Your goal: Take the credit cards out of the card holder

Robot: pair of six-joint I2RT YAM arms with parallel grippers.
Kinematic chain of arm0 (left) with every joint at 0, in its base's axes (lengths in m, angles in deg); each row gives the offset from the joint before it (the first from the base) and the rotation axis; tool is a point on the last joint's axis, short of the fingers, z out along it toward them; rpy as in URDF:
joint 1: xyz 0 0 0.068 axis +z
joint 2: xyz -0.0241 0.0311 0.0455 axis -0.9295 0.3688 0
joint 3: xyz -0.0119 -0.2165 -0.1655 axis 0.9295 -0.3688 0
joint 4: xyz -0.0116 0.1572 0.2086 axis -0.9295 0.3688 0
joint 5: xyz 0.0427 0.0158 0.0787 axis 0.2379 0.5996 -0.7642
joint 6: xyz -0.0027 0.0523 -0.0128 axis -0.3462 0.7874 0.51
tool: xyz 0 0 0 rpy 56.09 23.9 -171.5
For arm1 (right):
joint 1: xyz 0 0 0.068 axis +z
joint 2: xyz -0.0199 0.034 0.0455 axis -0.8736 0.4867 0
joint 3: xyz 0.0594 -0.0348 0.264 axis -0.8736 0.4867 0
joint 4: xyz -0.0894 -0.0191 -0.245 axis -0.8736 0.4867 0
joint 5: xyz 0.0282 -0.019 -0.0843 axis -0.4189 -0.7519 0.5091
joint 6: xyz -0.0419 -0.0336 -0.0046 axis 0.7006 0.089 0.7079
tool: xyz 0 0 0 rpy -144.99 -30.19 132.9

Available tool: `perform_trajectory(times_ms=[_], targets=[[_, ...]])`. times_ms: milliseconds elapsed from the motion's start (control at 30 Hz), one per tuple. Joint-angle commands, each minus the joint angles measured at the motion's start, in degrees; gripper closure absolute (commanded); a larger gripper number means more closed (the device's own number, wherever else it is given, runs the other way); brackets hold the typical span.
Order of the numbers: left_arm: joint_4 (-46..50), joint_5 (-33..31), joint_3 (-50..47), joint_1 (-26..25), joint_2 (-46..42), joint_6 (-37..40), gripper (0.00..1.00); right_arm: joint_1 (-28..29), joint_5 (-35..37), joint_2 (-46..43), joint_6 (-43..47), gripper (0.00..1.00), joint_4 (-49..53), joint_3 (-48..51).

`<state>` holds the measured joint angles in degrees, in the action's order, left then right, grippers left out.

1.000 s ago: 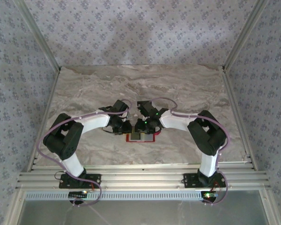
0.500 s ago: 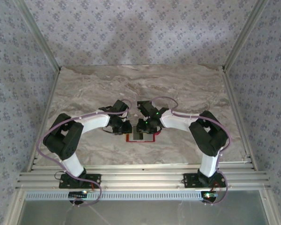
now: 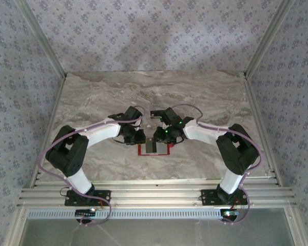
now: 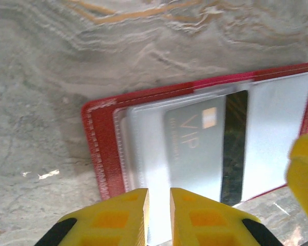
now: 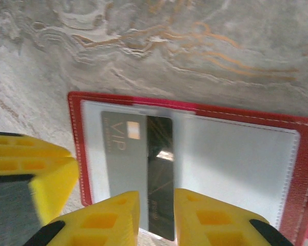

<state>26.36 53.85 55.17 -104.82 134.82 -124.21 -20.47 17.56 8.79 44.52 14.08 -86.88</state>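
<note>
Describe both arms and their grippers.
The left arm and right arm have white shells, black joints and bases; a lilac cable loops along each. Green lights glow near the right wrist. The left gripper and right gripper each carry blocky yellow fingers with recesses.

Marble-patterned tabletop [image 3: 102, 97]; blue-grey floral wallpaper walls [image 3: 154, 31]; aluminium rail frame [image 3: 154, 195] at near edge

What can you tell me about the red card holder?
The card holder lies open and flat on the marble table: red leather-like cover with pale edge stitching, clear plastic sleeves inside. One sleeve holds a grey VIP card with a dark band. The left gripper and right gripper sit close over it; contact is unclear.
</note>
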Motion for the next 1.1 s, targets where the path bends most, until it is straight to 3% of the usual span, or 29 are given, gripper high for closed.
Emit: perform_trajectory(times_ms=[0,433,1067], targets=[[2.04,-0.51,1.83,-0.89,-0.58,0.44,0.82,-0.88,-2.89,0.39,1.13,0.75,-2.22,1.21],[2.3,-2.2,1.44,-1.32,5.21,1.74,0.85,-2.21,-6.43,4.12,2.64,0.77,-4.09,1.67],[3.54,-2.84,0.96,-1.71,6.12,1.93,0.89,-3.1,-12.89,7.31,1.92,0.79,-10.72,4.3]])
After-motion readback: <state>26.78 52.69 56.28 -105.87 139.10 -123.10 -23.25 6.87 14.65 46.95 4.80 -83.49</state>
